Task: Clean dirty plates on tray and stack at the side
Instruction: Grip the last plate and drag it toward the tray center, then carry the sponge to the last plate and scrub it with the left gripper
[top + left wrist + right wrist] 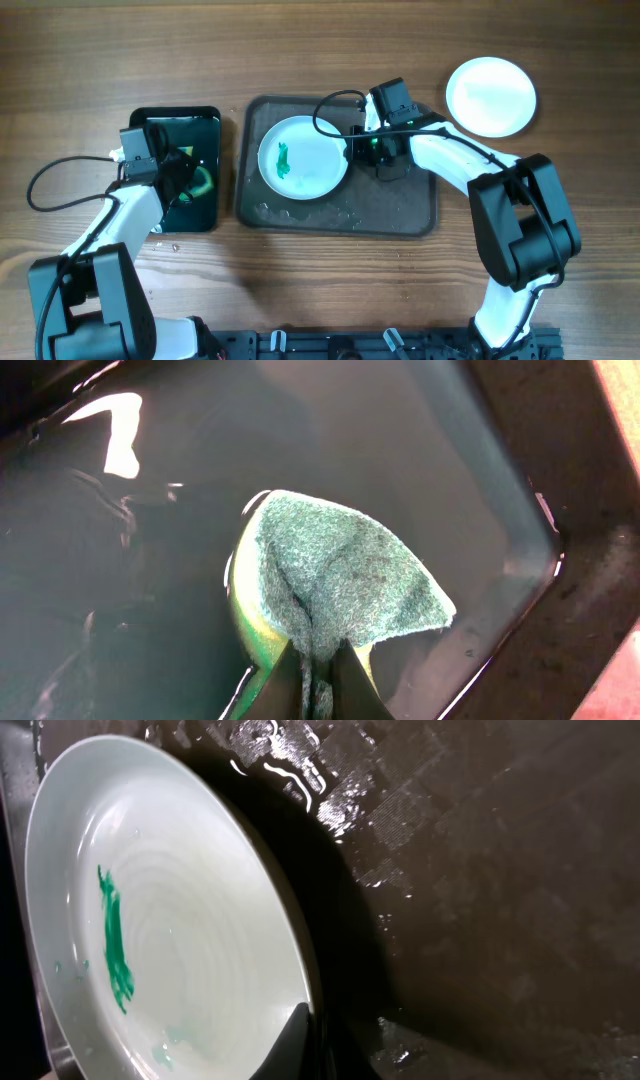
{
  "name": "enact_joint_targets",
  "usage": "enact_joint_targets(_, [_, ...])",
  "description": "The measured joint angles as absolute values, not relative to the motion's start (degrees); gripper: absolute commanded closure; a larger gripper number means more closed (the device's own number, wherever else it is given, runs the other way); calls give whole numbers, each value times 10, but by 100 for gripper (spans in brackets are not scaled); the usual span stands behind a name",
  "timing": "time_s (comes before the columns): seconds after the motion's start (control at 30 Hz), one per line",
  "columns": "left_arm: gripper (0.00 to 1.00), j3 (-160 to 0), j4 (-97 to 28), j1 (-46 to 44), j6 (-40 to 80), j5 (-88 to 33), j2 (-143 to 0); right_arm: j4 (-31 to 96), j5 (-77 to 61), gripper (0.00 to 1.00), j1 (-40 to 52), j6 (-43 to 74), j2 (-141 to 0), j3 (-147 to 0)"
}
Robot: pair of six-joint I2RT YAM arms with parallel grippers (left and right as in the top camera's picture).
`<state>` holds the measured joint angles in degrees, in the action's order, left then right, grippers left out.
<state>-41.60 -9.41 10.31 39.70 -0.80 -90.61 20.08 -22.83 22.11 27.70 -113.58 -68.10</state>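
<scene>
one smeared plate [315, 160] (right gripper [354, 150] pinching), one clean plate [490, 96], left gripper [323, 680] pinching sponge [350, 575]

Overhead straight down over table [300, 60], wrist views close, left on sponge [340, 575], right on plate [170, 920], both visible overhead

No readable text, labels, brands, numbers or signs anywhere.
</scene>
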Motion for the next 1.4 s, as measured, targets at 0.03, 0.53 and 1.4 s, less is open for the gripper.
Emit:
enact_joint_targets(0.03, [96, -416, -87, 103, 390, -8, -906, 201, -225, 96, 221, 279, -1136, -681])
enact_joint_targets(0.53, [96, -416, -104, 50, 345, -41, -721, 186, -213, 96, 227, 267, -1141, -684])
enact_joint_targets(1.4, [96, -417, 96, -233, 432, 2, -989, 270, -70, 96, 311, 255, -1145, -740])
